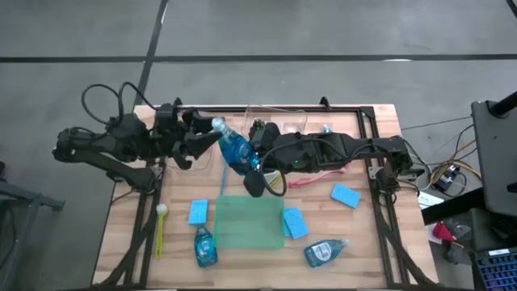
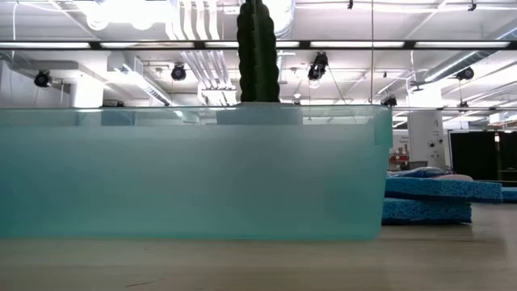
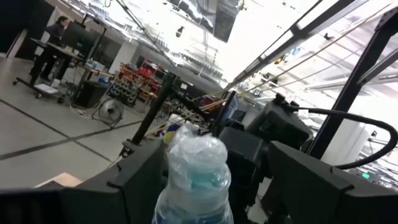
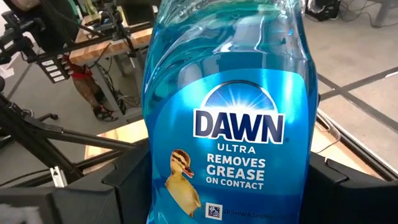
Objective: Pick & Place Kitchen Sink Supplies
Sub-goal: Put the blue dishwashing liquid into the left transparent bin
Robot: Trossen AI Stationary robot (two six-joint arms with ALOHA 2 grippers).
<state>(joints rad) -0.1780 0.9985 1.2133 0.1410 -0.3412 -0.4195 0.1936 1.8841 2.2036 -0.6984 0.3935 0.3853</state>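
Blue soap bottle | only right end effector pinches it | label only right-wrist

An industrial lab: exposed ceiling ducts, equipment racks, concrete floor

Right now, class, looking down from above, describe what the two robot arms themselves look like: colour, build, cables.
Both the left arm and the right arm are black, built from chunky jointed segments. Black cables loop out behind the left arm's shoulder end and run along the right arm. Each ends in a dark two-piece gripper. No markings are legible.
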